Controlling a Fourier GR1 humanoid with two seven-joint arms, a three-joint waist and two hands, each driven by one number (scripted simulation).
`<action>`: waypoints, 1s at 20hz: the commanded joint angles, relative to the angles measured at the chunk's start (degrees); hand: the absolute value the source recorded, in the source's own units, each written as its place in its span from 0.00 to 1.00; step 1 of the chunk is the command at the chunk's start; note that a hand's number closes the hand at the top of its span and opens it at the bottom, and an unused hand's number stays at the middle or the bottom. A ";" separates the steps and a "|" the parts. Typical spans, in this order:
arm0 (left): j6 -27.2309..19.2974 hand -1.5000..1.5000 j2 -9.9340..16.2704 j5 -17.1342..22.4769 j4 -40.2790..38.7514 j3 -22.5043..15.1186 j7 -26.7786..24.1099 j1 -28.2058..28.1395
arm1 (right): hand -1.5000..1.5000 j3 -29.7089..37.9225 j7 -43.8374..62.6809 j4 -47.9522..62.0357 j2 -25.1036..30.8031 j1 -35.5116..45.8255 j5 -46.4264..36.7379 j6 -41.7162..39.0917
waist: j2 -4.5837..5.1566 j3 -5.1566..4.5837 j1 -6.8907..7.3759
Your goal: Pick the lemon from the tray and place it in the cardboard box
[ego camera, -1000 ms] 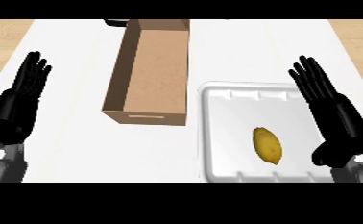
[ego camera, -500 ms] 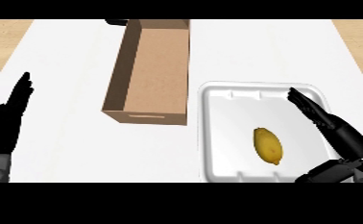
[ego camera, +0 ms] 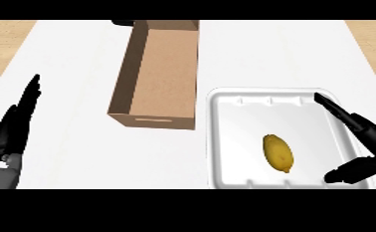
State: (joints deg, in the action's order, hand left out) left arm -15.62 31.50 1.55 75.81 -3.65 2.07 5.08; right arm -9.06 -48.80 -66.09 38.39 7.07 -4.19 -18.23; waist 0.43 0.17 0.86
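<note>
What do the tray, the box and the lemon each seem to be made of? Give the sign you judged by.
Tray: probably moulded plastic or foam; smooth white, rounded rim, ribbed walls.
Box: cardboard, by its matt brown walls and a slot handle cut in the end.
Lemon: fruit peel; dull yellow, slightly mottled, with pointed ends.

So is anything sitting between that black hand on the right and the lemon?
No. In the head view only bare white tray floor separates the right hand from the lemon; nothing else lies there.
</note>
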 commanded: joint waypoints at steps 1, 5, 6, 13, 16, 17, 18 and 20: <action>-0.68 0.50 -0.49 -1.22 -0.15 -0.43 1.64 0.92 | 0.00 -3.20 -4.74 2.55 5.94 3.79 -9.89 0.31 | -0.16 -0.08 0.28; -0.46 0.50 -0.91 -1.48 -0.09 0.23 -0.35 -0.22 | 0.00 -7.57 0.89 -0.09 6.96 9.42 -14.13 -2.11 | -0.42 -0.20 0.29; 0.84 0.50 -1.10 -1.16 -3.11 0.48 -0.42 2.32 | 0.00 -8.76 1.96 2.74 5.73 12.85 -16.04 -2.25 | -0.13 -0.19 0.35; -1.26 0.50 -2.73 -4.43 0.03 -0.58 3.74 2.05 | 0.00 -14.61 13.29 -4.45 4.07 14.32 -23.90 -6.51 | -0.50 -0.18 -0.44; 1.99 0.50 -1.67 -3.15 -3.03 3.05 2.59 3.52 | 0.00 -13.87 13.59 -6.60 3.75 11.48 -25.99 -8.28 | -0.48 -0.19 -0.90; 1.52 0.50 -2.56 -3.27 -1.89 2.74 0.16 0.87 | 0.00 -15.39 16.29 -4.92 0.33 13.05 -27.88 -7.45 | -0.45 -0.19 -0.53; 1.00 0.50 -3.44 -4.35 -1.71 2.39 0.94 0.84 | 0.00 -13.87 13.96 -2.39 2.02 14.51 -29.12 -8.50 | -0.42 -0.17 -0.51; -0.29 0.50 -5.62 -5.95 -2.32 1.58 -0.03 1.04 | 0.00 -14.29 18.81 -6.44 -0.69 14.14 -30.73 -8.50 | -0.47 -0.19 -0.76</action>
State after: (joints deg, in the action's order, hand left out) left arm -14.92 28.19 -2.55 73.70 -1.85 2.97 6.65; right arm -22.84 -34.45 -69.87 40.27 20.74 -31.58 -25.22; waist 0.00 -0.01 0.28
